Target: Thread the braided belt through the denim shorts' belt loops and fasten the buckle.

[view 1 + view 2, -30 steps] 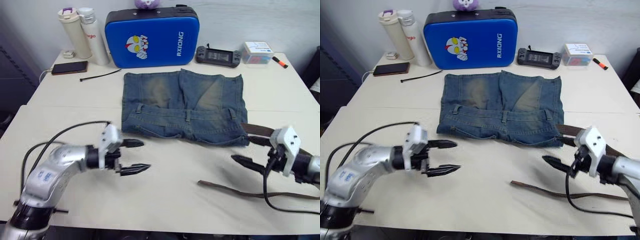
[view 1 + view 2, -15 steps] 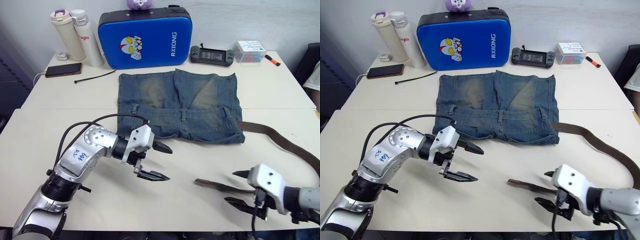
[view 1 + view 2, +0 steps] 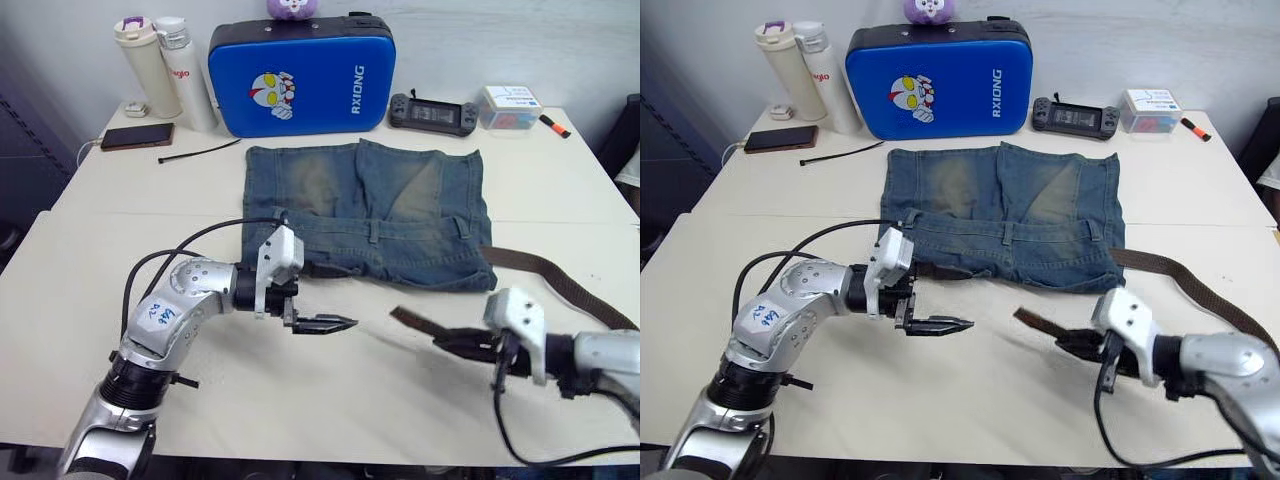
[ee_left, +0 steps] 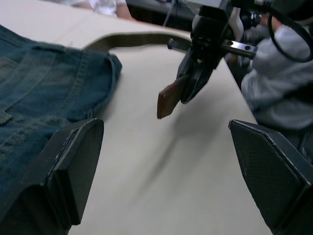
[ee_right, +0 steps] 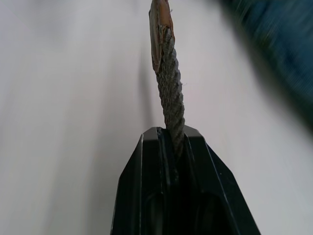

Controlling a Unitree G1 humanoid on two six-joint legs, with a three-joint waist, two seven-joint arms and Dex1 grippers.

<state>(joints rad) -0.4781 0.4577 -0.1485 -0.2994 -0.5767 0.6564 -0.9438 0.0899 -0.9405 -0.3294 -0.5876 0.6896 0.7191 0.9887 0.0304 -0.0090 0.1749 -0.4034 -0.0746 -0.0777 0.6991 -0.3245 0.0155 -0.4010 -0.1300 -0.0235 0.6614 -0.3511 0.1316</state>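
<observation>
Left gripper (image 3: pixel 325 300) sits low over the table (image 3: pixel 300 400) just in front of the shorts' waistband near its left corner, fingers spread wide, holding nothing. One finger lies at the denim edge, the other out over bare table.

Denim shorts (image 3: pixel 368 210) lie flat mid-table, waistband toward the robot, belt loops (image 3: pixel 375 232) upright along it. No belt passes through any loop that can be seen.

Braided belt (image 3: pixel 560 285) comes out from beside the shorts' right corner, runs off toward the right table edge and loops back to its free tip (image 3: pixel 405 318). Buckle not visible.

Right gripper (image 3: pixel 455 342) is clamped on the belt just behind the tip, tip lifted off the table and aimed at the left gripper; its wrist view shows the strap pinched between the closed fingers.

Step, as I judge it: bringing the belt tip over to start threading, nothing threaded yet. Next move probably needs the tip lined up flat with a loop, with the left gripper likely steadying the waistband or taking the tip.
</observation>
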